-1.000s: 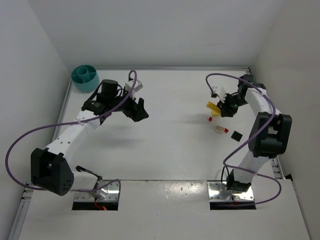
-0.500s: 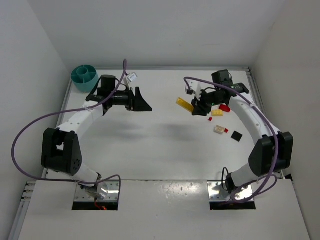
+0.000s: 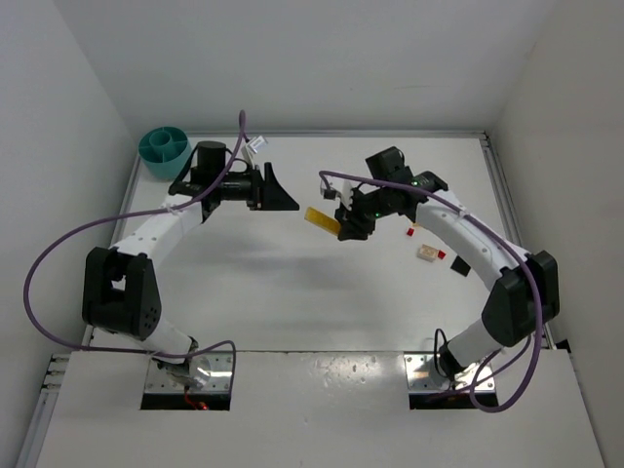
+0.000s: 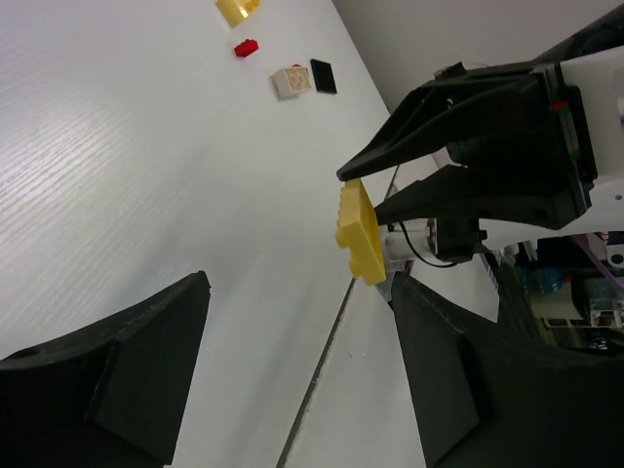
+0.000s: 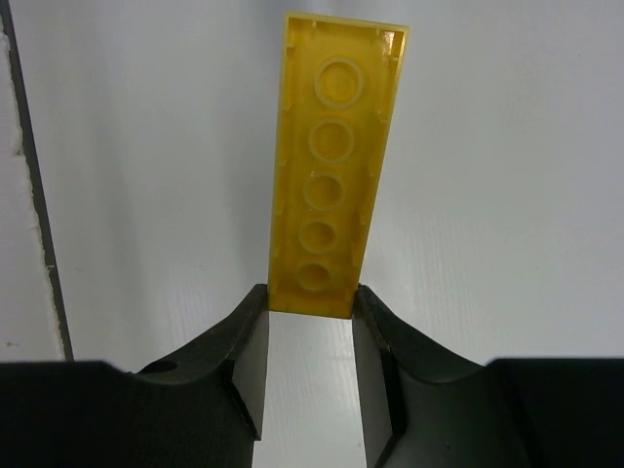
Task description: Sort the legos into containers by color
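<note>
White table (image 3: 292, 292), walled in. Right end effector (image 5: 310, 297) clamps a long yellow plastic lego plate (image 5: 336, 166) by one short end, mid-air over centre, facing the left end effector (image 3: 276, 193), spread wide and empty. Round teal divided plastic bowl (image 3: 166, 164) sits in the far-left corner. Risk: the end-only pinch lets the plate pivot or slip during a handoff.

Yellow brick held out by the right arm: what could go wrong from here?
The right tool pinches the yellow brick only at one end, so it could pivot or slip out. The left tool faces it, open; a misjudged handover could knock it down, far from the teal bowl.
</note>
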Action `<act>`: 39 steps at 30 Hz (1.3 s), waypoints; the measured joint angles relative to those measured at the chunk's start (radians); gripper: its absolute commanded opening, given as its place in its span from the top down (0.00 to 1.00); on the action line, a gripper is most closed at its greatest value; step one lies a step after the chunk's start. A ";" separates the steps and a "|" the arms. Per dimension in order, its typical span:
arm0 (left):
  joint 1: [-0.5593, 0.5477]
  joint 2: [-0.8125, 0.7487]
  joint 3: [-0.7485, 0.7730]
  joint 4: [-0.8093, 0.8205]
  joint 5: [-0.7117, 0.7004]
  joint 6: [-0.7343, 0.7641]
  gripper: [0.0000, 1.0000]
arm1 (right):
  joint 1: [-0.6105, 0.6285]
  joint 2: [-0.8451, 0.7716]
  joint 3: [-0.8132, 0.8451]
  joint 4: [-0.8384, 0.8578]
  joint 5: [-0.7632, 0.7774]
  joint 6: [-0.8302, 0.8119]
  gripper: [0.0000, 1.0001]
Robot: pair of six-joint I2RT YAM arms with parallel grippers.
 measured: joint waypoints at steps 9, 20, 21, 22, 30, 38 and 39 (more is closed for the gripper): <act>-0.010 0.008 0.000 0.012 0.001 -0.022 0.34 | 0.076 0.031 0.000 0.041 0.066 0.039 0.80; -0.056 0.015 -0.061 0.055 0.001 -0.064 0.47 | 0.111 0.044 0.000 0.080 0.146 0.068 0.81; -0.059 0.015 -0.065 0.055 0.000 -0.070 0.49 | 0.113 0.044 0.001 0.084 0.153 0.069 0.81; -0.060 0.016 -0.069 0.059 0.000 -0.073 0.51 | 0.114 0.044 0.001 0.088 0.159 0.070 0.81; -0.060 0.016 -0.072 0.076 -0.003 -0.077 0.65 | 0.138 0.045 0.001 0.093 0.171 0.076 0.81; -0.051 0.014 -0.089 0.083 -0.015 -0.085 0.90 | 0.165 0.045 0.001 0.097 0.202 0.087 0.71; -0.049 0.014 -0.090 0.084 -0.016 -0.085 0.92 | 0.167 0.045 0.000 0.100 0.211 0.090 0.67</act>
